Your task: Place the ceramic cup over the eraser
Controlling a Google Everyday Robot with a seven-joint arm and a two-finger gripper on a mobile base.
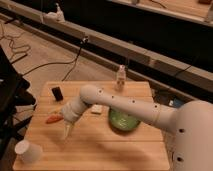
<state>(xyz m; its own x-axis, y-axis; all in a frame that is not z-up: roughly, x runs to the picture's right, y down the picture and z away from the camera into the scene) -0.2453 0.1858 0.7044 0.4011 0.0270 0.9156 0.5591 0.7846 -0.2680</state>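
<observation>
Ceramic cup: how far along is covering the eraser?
Done: nothing; the ceramic cup sits at the table's front-left corner, far from the eraser at the back left. In hand: the open, empty gripper hangs between them, beside the orange piece. Left: grasp the cup, carry it, lower it over the eraser.
</observation>
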